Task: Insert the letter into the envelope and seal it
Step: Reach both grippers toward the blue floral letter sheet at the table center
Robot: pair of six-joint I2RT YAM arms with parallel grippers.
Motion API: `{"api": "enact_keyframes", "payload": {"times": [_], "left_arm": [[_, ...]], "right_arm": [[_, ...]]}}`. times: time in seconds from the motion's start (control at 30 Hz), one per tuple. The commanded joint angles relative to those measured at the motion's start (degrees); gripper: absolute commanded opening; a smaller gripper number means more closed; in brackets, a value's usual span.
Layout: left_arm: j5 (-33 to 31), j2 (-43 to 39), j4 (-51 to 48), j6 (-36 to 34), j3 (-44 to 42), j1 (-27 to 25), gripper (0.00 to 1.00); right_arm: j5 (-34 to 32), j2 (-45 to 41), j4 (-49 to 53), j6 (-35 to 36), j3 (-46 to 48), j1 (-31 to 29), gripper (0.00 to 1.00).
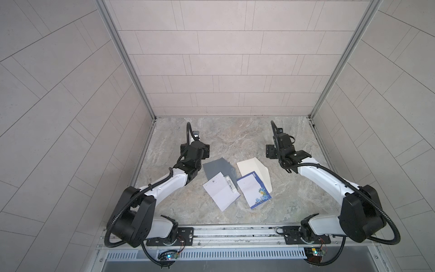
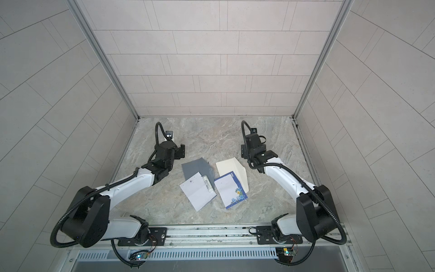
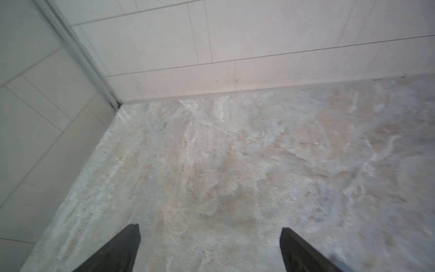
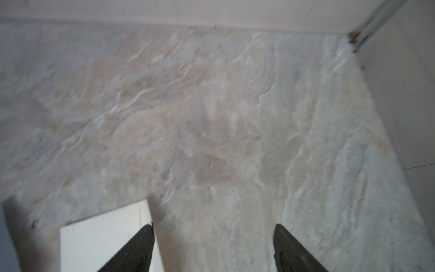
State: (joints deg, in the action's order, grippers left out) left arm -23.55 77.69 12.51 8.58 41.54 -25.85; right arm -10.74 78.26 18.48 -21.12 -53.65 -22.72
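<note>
Left gripper (image 3: 209, 249): I read its jaws wide apart over bare table (image 3: 235, 164), nothing between them. Right gripper (image 4: 213, 247): jaws apart, empty, with a corner of the cream envelope (image 4: 106, 235) showing beside one finger (image 4: 138, 247) in its wrist view. Mid-table, in both top views: grey envelope (image 1: 215, 168); white letter (image 1: 220, 194) overlapping its near edge; glue stick (image 1: 230, 185) lying along that letter's right edge; blue letter (image 1: 253, 192) overlapping the cream envelope's near side. Both letters lie outside the envelopes.

Marble(?) tbl (image 1: 223, 141): grey env (image 1: 215, 167), cream env (image 1: 253, 168), white sheet (image 1: 220, 190), floral letter (image 1: 253, 192).
</note>
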Motion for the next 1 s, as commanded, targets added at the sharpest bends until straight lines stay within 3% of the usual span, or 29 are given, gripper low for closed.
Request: {"api": "enact_keyframes", "payload": {"times": [0.0, 0.1, 0.23, 0.43, 0.6, 0.97], "left_arm": [[10.0, -0.6, -10.9, 9.7, 1.3, -2.4, 1.00], [20.9, 1.1, -12.0, 11.4, 2.1, -5.7, 0.99], [27.3, 4.7, -16.8, 5.7, 6.1, -13.5, 0.98], [27.7, 9.8, -24.9, -8.8, 13.3, -23.5, 0.93], [28.2, 15.8, -26.4, -16.5, 17.3, -28.6, 0.90], [30.8, 26.7, -28.3, -19.7, 24.8, -32.9, 0.89]], "right_arm": [[6.9, -0.5, 10.4, -5.7, 1.3, -4.6, 0.81], [15.2, 0.1, 12.7, -7.6, 1.7, -6.4, 0.81], [23.0, 0.2, 16.7, -10.4, 2.9, -6.8, 0.81], [29.5, 2.6, 24.5, -7.4, 1.4, -5.5, 0.81], [37.1, 7.0, 23.6, -7.9, 1.7, -1.8, 0.80], [40.1, 15.3, 20.7, -7.6, 1.3, -0.3, 0.79]]}}
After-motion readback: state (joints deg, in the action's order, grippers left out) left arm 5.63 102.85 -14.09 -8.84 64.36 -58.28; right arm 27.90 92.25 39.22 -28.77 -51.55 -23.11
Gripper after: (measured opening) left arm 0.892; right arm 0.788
